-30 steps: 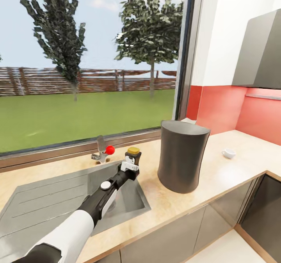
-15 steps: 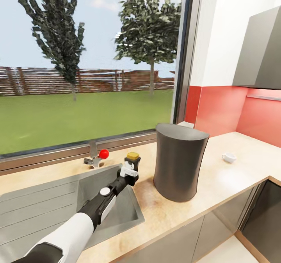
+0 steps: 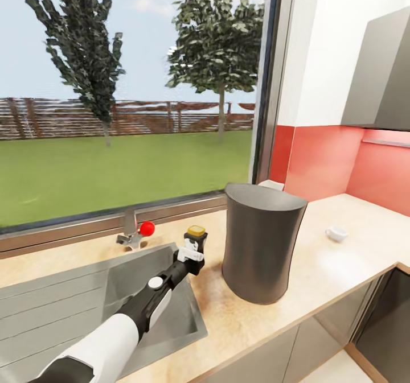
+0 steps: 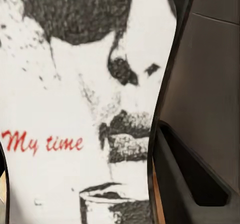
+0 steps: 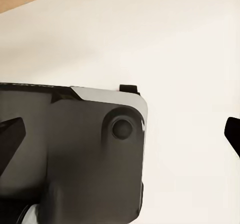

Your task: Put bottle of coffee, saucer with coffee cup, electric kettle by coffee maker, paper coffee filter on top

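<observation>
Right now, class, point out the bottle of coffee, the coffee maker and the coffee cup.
bottle of coffee (image 3: 196, 232): head view, its yellow lid.
coffee maker (image 3: 259, 246): head view, middle of its grey body.
coffee cup (image 3: 336, 234): head view, its white bowl.

Coffee maker (image 3: 262, 243): tall, dark grey, rounded, upright on the countertop (image 3: 336, 258).

Bottle (image 3: 195, 242): small dark jar with a yellow lid, upright, clamped in the left gripper (image 3: 192, 253) just left of the coffee maker, near the countertop. Its white label (image 4: 75, 114) carries a dark print and red "My time" lettering.

Cup (image 3: 336, 234): tiny, white, on the countertop, well right of the coffee maker.
</observation>
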